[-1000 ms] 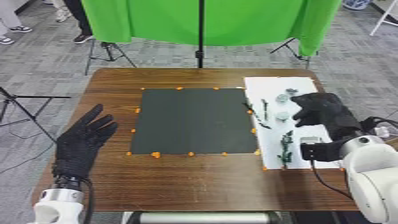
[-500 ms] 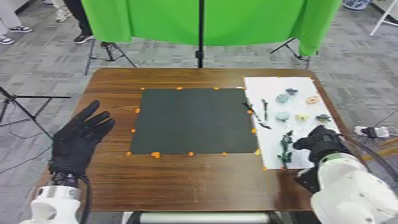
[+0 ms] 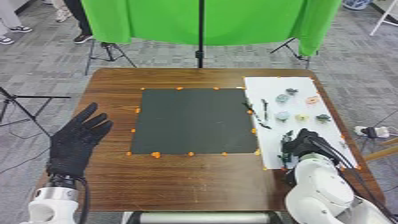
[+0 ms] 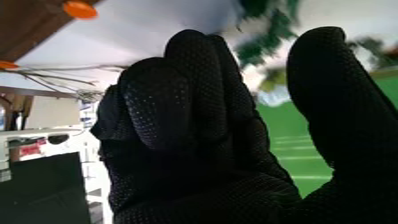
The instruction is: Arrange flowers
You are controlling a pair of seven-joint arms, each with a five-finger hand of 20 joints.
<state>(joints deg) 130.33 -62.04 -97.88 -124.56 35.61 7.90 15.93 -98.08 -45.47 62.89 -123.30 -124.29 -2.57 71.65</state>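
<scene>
My right hand (image 3: 306, 142) is over the near part of the white sheet (image 3: 277, 92), beside a leafy green stem (image 3: 286, 145) that it partly hides. In the right wrist view my right hand (image 4: 200, 125) has its fingers curled in, holding nothing; green leaves (image 4: 266, 40) lie beyond the fingertips. Two thin dark stems (image 3: 265, 107) lie near the sheet's left edge. Farther right are small flower heads: blue (image 3: 282, 116), yellow (image 3: 302, 117), pink (image 3: 312, 100) and dark green (image 3: 323, 118). My left hand (image 3: 75, 145) is open over the table's left side.
A dark grey board (image 3: 195, 120) lies mid-table with orange tabs (image 3: 155, 155) around it. The brown table's (image 3: 178, 190) far edge faces a green cloth (image 3: 151, 20) on a stand. A white device (image 3: 371, 132) is on the floor to the right.
My right hand has come from over the flower heads toward the near end of the sheet, then left to the leafy stem. The flower heads it covered are now visible. My left hand shifted slightly.
</scene>
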